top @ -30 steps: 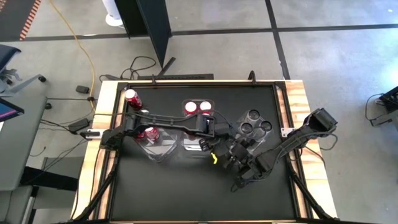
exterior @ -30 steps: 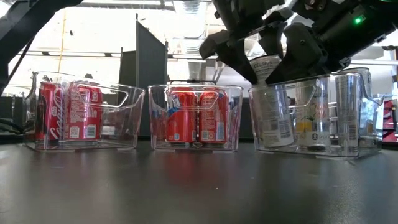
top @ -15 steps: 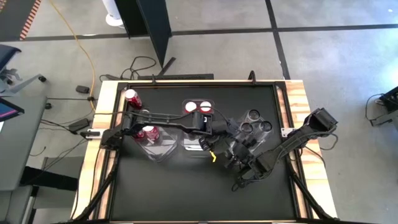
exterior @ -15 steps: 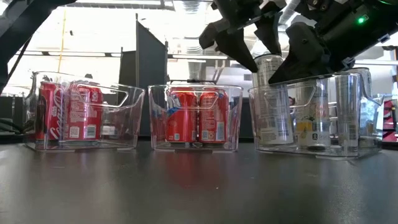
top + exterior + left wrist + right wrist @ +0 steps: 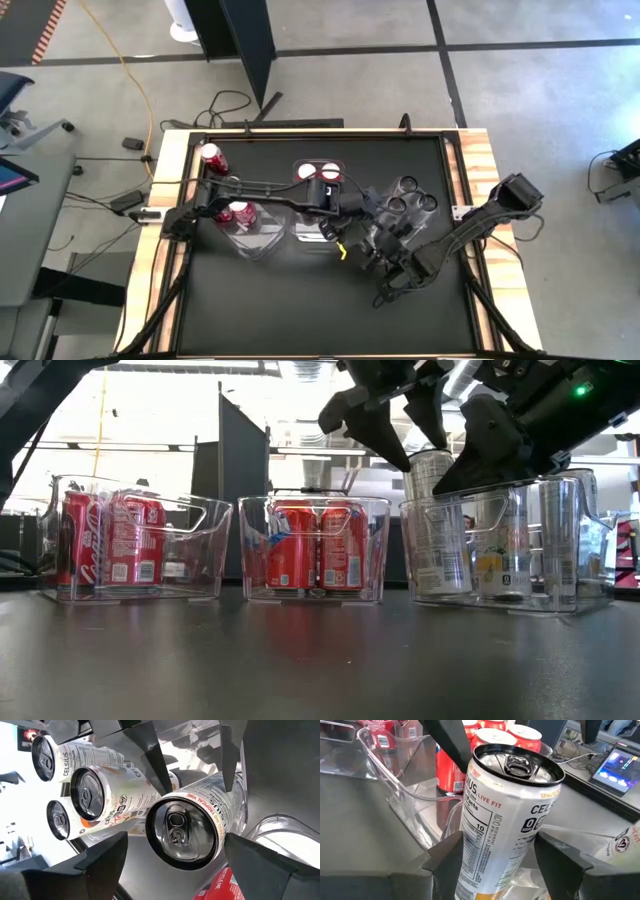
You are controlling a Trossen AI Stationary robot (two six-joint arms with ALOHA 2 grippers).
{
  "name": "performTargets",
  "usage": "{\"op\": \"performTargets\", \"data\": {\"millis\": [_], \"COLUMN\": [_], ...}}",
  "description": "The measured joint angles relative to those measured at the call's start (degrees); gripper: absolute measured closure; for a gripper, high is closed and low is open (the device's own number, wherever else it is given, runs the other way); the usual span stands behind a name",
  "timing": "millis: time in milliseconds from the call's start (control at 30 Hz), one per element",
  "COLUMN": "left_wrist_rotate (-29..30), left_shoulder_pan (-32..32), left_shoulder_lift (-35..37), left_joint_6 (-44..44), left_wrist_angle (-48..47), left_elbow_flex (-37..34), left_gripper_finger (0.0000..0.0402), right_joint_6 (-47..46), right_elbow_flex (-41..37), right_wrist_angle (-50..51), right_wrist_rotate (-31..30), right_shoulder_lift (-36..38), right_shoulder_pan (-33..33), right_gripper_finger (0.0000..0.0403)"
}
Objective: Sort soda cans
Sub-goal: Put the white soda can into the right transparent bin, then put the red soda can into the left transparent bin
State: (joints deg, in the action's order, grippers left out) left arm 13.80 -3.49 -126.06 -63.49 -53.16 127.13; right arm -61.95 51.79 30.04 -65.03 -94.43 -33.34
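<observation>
A tall silver can (image 5: 437,525) stands upright in the near-left corner of the right-hand clear bin (image 5: 560,540), beside other silver cans (image 5: 408,186). My right gripper (image 5: 497,852) is shut on it. My left gripper (image 5: 176,837) is open just above the can's top (image 5: 182,832), one finger on either side and not touching; it also shows in the low view (image 5: 400,420). Red cans stand in the middle bin (image 5: 315,550) and the left bin (image 5: 135,540). My right gripper pinches the silver can's body (image 5: 472,837) between its two fingers, below the rim, one finger on each side. The fingers (image 5: 470,460) slant down from the table's near right and lie across the can. The can stands upright with its base on the bin floor (image 5: 440,592).
A lone red can (image 5: 212,158) stands by the table's far left edge, outside the bins. The three bins stand in a row across the table's middle. The dark tabletop (image 5: 300,300) lies open toward the near edge. Both arms crowd over the right bin.
The silver can, tilted a second ago, has come upright in the right bin with its base on the floor. My left gripper has risen a little above the can's top. My right gripper has kept its hold on the can.
</observation>
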Motion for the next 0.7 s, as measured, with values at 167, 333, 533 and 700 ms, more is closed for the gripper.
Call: {"op": "performTargets", "data": {"millis": [167,333,533,700], "left_wrist_rotate": [0.00,0.36,0.42,0.37], "left_shoulder_pan": [0.00,0.02,0.02,0.00], "left_shoulder_lift": [-0.04,-0.09,-0.15,-0.15], "left_joint_6": [0.41,1.13,1.23,2.05], "left_wrist_angle": [0.14,0.16,0.65,0.43], "left_elbow_flex": [0.00,-0.02,-0.02,-0.02], "left_gripper_finger": [0.0082,0.0082,0.0082,0.0082], "right_joint_6": [-0.18,-0.23,-2.28,-2.37], "right_elbow_flex": [0.07,2.07,3.74,3.79], "right_wrist_angle": [0.55,5.35,9.82,9.98], "right_wrist_rotate": [1.05,3.23,4.20,5.03], "right_shoulder_lift": [0.09,0.11,-0.02,-0.02], "right_shoulder_pan": [-0.79,-2.04,-3.99,-3.96], "right_gripper_finger": [0.0148,0.0148,0.0148,0.0148]}}
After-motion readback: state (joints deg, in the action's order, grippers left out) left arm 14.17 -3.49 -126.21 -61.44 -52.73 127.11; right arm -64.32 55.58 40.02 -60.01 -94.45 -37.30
